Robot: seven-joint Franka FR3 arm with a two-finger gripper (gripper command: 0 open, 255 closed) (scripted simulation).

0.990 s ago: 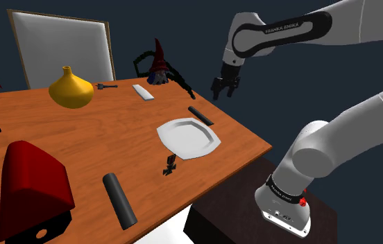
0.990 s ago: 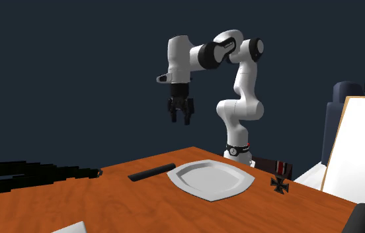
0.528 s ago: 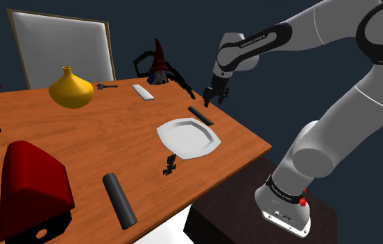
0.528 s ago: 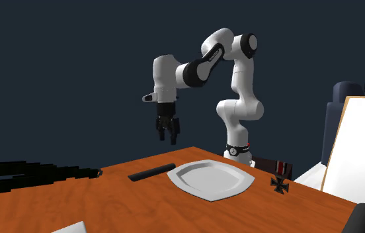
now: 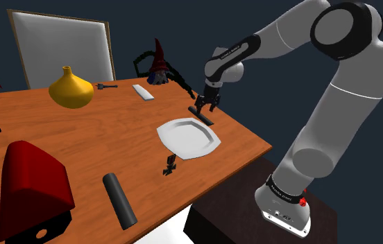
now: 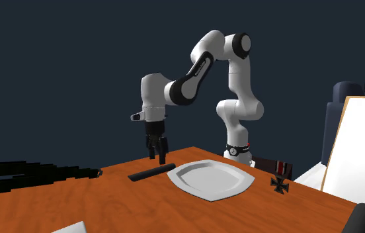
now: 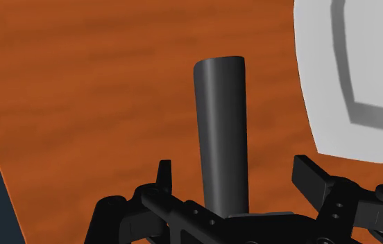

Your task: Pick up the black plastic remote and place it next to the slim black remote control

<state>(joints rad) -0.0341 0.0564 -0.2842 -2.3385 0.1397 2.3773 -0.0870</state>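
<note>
Shoulder camera looking down over the table [image 5: 58,132], second seemingly facing the arm [image 6: 191,76] from low, both showing the plate [image 5: 189,136], wrist camera peering close.

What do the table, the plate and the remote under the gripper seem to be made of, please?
Table: looks like wood, orange-brown with grain streaks, matte.
Plate: plain pale grey, smooth; possibly ceramic, unclear.
Remote: dark grey-black, smooth, faint lengthwise highlight; perhaps plastic.
</note>
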